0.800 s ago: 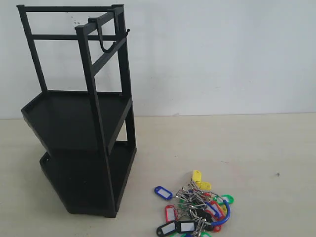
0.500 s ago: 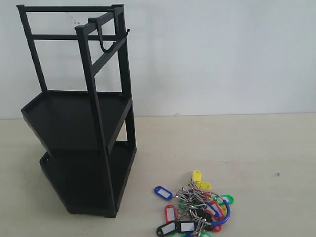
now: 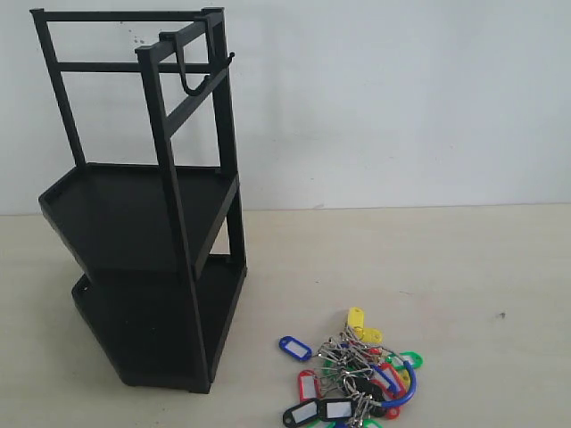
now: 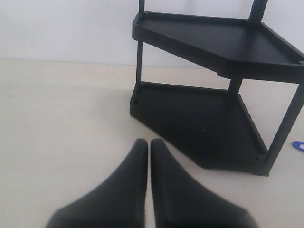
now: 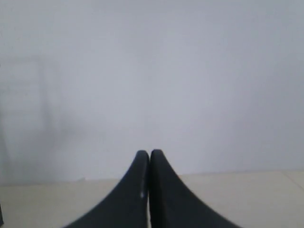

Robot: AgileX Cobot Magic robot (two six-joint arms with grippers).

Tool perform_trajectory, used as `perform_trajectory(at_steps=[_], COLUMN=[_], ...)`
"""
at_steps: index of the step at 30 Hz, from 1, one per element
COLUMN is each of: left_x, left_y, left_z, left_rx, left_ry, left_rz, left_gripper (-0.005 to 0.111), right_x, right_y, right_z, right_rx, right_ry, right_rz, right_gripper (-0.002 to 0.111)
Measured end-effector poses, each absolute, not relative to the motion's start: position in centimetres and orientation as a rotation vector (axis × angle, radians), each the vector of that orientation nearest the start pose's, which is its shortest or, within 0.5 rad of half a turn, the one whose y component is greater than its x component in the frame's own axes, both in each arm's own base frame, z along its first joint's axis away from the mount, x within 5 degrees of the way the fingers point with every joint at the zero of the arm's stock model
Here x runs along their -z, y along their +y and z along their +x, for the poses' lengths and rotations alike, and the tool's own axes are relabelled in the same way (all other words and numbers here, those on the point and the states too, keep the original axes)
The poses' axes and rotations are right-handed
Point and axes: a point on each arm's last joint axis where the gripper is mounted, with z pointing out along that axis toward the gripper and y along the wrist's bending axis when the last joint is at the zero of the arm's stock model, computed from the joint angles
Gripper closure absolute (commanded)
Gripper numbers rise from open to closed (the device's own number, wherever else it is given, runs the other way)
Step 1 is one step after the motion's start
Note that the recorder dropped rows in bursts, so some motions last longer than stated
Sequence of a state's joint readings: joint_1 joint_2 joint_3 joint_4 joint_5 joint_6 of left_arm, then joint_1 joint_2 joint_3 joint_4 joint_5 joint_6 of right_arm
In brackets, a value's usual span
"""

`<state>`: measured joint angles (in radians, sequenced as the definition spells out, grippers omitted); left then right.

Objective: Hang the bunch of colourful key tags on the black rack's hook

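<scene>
The black rack [image 3: 134,214] shows matt dark metal with smooth tray shelves, and the hook [image 3: 184,78] is thin black metal. On the pale, matt, wood-look desk [image 3: 464,267], the colourful key tag bunch [image 3: 357,379] mixes glossy plastic tags and white label inserts with shiny silver metal rings. My left gripper [image 4: 148,142] and right gripper [image 5: 149,153] look smooth, matt black. Behind, the wall [image 3: 401,98] is flat matt white.

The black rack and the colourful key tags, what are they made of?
The black rack looks like painted metal: thin straight bars, matte black, hardly any shine; the trays could be plastic. The colourful key tag bunch looks like plastic tags, bright and glossy with white label windows, on silvery metal rings that glint.
</scene>
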<state>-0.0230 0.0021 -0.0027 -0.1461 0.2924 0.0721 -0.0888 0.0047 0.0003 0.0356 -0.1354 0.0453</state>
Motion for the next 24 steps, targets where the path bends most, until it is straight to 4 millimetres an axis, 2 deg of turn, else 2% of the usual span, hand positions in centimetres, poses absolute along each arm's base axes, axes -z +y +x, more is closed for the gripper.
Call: perform_trajectory(at_steps=[6, 10, 16, 21, 24], left_x=[-18.8, -18.8, -18.8, -18.8, -18.8], left_y=[-0.5, -0.5, -0.5, -0.5, -0.5], left_z=[5.4, 5.4, 5.4, 5.4, 5.4], left_rx=[0.103, 0.103, 0.103, 0.103, 0.103], left_ry=[1.773, 1.773, 1.773, 1.773, 1.773], left_rz=[-0.009, -0.009, -0.009, -0.009, -0.009], left_gripper=[0.102, 0.102, 0.102, 0.102, 0.102], right_x=[-24.6, -25.7, -29.8, -33.8, -35.4], right_y=[-0.6, -0.6, -0.4, -0.4, -0.4], right_z=[4.7, 4.4, 3.0, 3.3, 4.7], right_rx=[-0.073, -0.095, -0.145, -0.164, -0.163], right_ry=[1.101, 1.048, 0.961, 1.052, 1.214], right_rz=[0.164, 0.171, 0.183, 0.202, 0.224], right_gripper=[0.108, 0.108, 0.108, 0.108, 0.108])
